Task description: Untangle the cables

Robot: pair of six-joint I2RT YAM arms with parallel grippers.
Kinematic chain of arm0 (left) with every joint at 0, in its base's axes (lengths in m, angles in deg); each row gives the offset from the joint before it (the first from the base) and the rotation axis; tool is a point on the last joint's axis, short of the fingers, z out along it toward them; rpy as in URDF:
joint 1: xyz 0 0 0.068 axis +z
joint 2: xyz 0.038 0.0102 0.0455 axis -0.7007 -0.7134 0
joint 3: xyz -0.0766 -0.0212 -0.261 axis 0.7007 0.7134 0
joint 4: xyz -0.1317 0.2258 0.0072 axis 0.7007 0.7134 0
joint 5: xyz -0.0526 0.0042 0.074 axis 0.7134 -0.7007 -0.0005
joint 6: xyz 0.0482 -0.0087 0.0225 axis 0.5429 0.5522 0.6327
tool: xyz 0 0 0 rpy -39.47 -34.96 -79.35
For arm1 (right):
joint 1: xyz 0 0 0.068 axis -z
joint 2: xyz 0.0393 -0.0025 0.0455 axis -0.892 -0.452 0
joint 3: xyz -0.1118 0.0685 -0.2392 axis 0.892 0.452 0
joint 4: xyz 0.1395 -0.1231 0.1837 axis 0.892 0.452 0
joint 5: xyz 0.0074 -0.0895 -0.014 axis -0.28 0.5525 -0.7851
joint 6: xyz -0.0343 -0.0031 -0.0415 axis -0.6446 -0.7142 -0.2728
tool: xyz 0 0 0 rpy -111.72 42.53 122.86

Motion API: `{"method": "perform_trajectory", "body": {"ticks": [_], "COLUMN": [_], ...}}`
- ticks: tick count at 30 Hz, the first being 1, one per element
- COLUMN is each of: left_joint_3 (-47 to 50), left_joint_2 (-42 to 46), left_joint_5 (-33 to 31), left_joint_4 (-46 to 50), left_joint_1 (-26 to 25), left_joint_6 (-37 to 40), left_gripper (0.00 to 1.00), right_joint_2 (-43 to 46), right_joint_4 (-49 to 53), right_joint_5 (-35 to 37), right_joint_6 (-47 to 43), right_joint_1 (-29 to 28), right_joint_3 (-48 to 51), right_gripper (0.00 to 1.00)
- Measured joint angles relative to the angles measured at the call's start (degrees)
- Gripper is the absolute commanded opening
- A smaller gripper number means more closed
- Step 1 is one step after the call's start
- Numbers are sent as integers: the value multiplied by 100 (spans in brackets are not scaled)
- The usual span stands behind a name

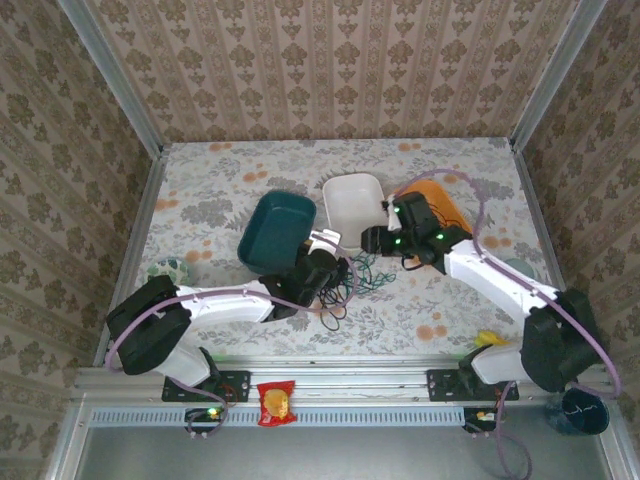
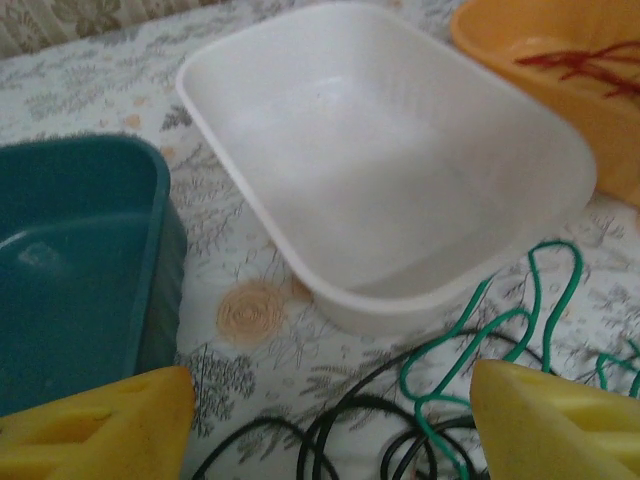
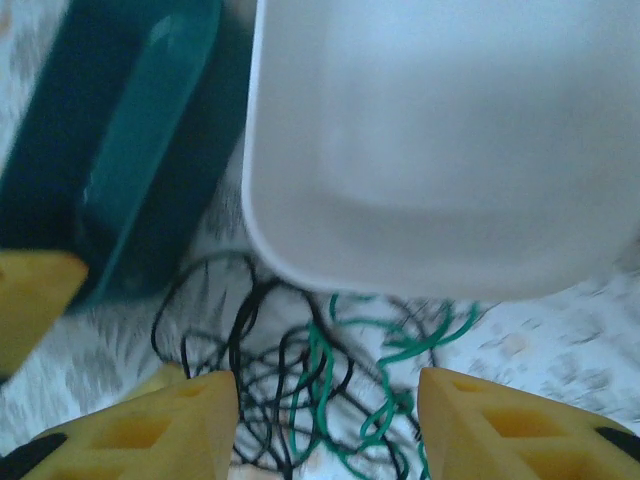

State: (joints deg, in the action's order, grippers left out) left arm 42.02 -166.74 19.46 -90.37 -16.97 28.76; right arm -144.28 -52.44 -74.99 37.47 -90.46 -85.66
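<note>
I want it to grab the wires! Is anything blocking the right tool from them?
Nothing visible. The green and black cables lie just ahead of the open right tool; the white tray sits beyond them, not in between.

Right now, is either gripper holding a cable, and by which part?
Nothing is held. The left gripper and the right gripper both stand open above the cables, which lie loose beneath them.

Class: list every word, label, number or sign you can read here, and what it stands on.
None can be read.
Red packet: print too small.
Dark cup: white marks, too blurred.
Teal bin, white bin, orange bin: no text seen.
</note>
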Motion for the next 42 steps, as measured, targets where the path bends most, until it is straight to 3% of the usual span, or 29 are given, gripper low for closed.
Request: {"method": "perform_trajectory", "body": {"ticks": [10,15,18,25,33,42], "left_joint_3": [70,52,24,-39,-39,254], "left_joint_2": [-170,-424,-503,-551,-568,-221], "left_joint_5": [-4,-2,4,295,774,1823], "left_joint_4": [103,105,105,-50,-374,-1082], "left_joint_1": [-37,-157,-181,-155,-42,343], "left_joint_6": [-181,-181,-181,-103,214,295], "left_gripper": [72,72,72,72,72,71], "right_joint_2": [-955,-1200,-1217,-855,225,592], "right_joint_4": [116,68,70,107,125,66], "right_joint_5": [-173,-87,15,-140,-1097,-2107], "right_joint_6": [-87,-37,26,4,-4,398], "right_joint_1": [-68,-66,-48,46,387,1139], "right_joint_3": [-11,-87,-90,87,393,474], "right_gripper": [44,11,0,0,0,0]}}
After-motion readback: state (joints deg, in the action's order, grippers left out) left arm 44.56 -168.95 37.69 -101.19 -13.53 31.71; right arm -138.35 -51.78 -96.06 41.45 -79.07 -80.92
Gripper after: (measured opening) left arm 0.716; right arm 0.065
